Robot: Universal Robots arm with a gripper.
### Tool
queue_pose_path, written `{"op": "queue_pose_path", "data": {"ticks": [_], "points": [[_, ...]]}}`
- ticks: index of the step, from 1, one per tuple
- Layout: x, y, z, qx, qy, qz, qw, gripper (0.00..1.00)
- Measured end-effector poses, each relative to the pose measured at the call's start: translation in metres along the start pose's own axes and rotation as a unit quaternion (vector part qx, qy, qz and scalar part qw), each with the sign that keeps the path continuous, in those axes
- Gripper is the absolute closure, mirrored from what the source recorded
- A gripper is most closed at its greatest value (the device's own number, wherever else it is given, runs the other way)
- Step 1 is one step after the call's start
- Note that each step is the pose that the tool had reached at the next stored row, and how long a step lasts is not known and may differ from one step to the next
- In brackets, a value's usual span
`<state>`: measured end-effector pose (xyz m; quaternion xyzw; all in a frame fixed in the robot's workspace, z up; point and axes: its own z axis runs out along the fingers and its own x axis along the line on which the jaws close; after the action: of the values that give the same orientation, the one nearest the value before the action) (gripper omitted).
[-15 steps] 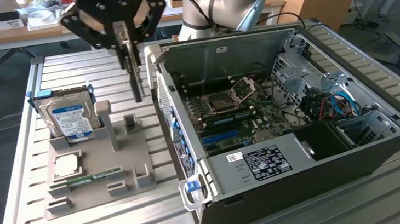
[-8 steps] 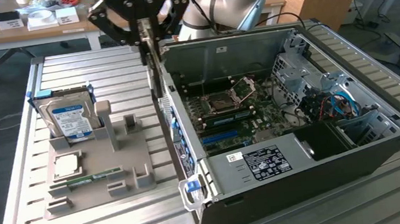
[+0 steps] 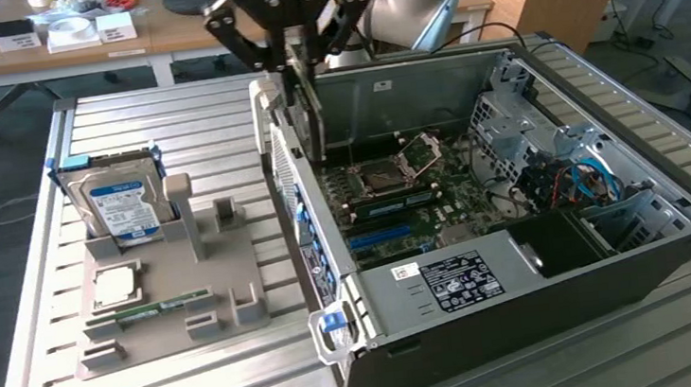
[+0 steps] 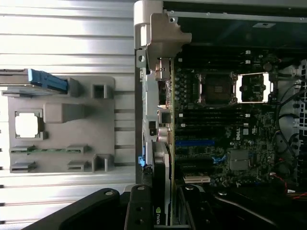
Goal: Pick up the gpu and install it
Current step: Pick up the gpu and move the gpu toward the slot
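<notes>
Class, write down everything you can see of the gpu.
The gpu is a thin, flat card, seen edge-on, grey and dark, with a small logo on its edge. The pincer grips it upright by its top, hanging it along the rear wall of the open computer case, beside the motherboard.

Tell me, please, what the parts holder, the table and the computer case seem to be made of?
Parts holder: matte grey plastic, possibly printed, judging by its dull, blocky posts.
Table: likely aluminium, with pale ribbed slats and a soft sheen.
Computer case: probably sheet metal, painted dark outside, with bare grey perforated panels inside.
</notes>
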<state>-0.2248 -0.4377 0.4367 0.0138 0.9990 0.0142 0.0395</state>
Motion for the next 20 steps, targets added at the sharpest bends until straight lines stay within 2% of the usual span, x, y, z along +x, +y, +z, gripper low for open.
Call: {"op": "queue_pose_path", "data": {"ticks": [20], "points": [[-0.091,0.0024,0.0073,0.0000,0.0000,0.000,1.0000,0.73]]}}
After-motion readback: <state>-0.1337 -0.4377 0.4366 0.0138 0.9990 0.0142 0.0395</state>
